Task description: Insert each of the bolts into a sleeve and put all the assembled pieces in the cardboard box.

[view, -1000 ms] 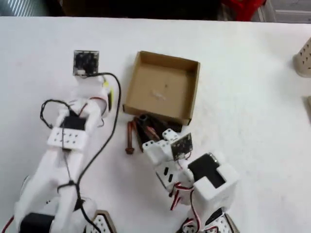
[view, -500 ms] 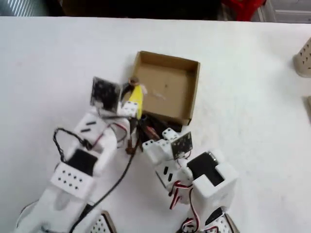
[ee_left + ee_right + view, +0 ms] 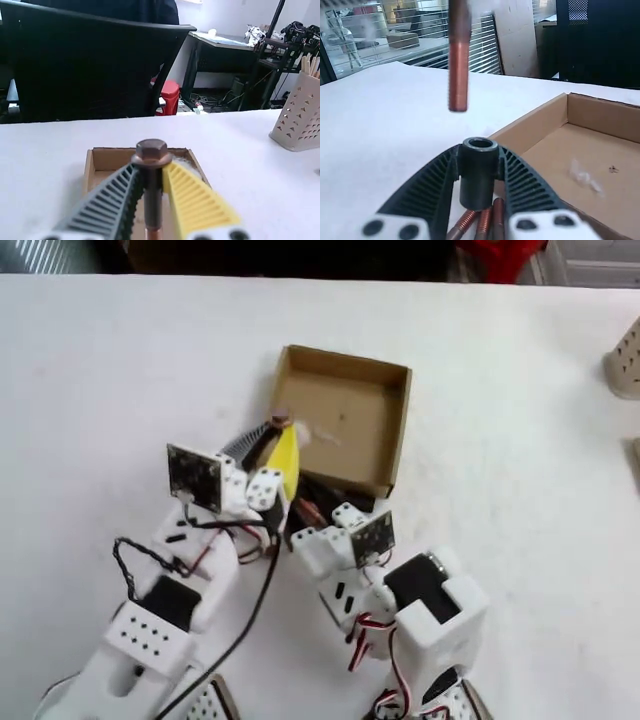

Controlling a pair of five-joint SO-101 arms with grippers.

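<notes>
Bolt [image 3: 151, 152], clamped in left gripper [image 3: 152, 172], has swung above the sleeve [image 3: 478, 175] pinched by right gripper [image 3: 479, 152]; cardboard box [image 3: 400, 425] holds a pale scrap [image 3: 322, 437].

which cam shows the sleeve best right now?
Right wrist view: sleeve upright in the right gripper, bore visible, bolt tip hanging above. High view gives a dark patch of it beside the cardboard box. Left wrist view looks along the bolt instead.
</notes>
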